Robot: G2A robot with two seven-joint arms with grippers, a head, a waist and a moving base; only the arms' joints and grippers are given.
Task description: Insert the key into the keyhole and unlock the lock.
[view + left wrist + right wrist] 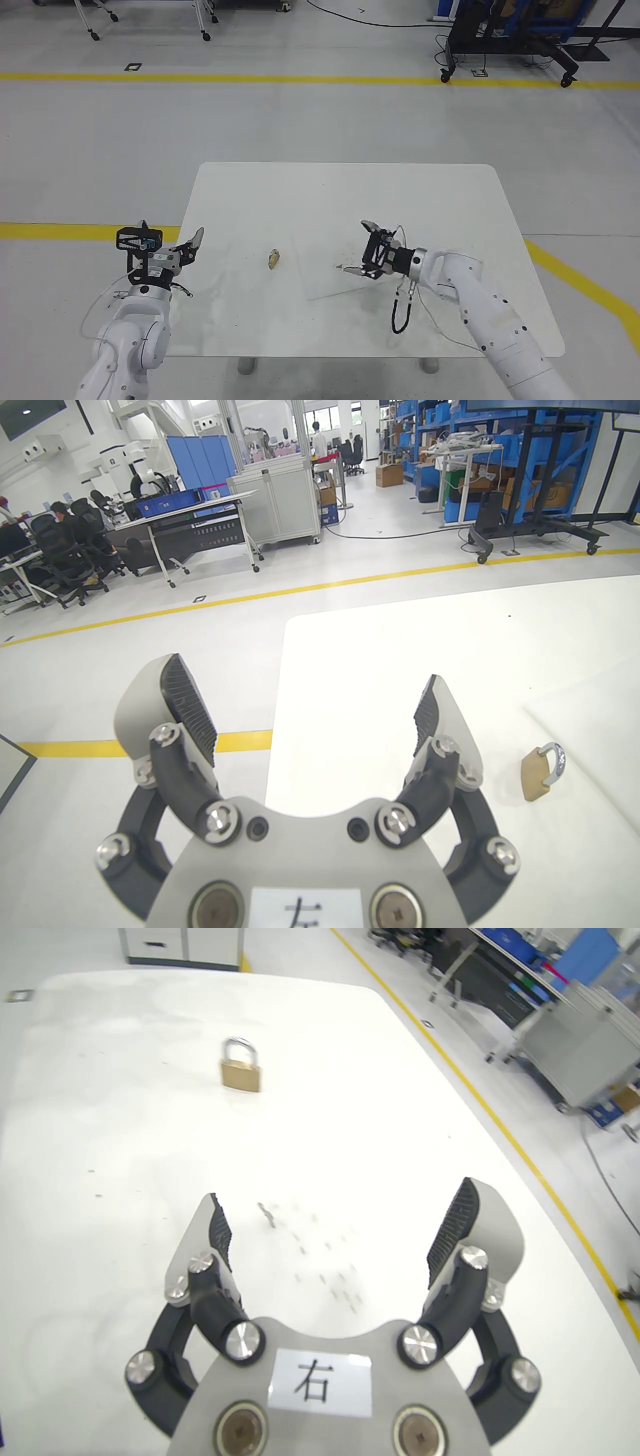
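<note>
A big white surface (400, 190) stands in a workshop with yellow lines on the floor. The lock (273, 259) lies flat on the surface, a little toward the left side and about midway between the robot's edge and the far edge. It is a small gold padlock, and its silver loop looks closed. Nothing touches it. Not far to its right lies a small grey thing that I think is the key (266, 1214). It is thin and blurry, so I cannot see its shape well. The right hand (342, 1193) hangs low over the surface just beside the key. Its two fingers are spread wide and hold nothing, and it points across the surface at the lock. The right arm stretches in from the right side, bent at the elbow. The left hand (303, 670) is at the left edge of the surface, well apart from the lock. Its fingers are spread wide too, and it holds nothing. I think the job is at its very first step, which is picking up the key. Next, the right hand needs to drop down around the key and pinch it. The key lies flat and is very thin, so it may slip away. The left hand will likely have to hold the lock steady.
</note>
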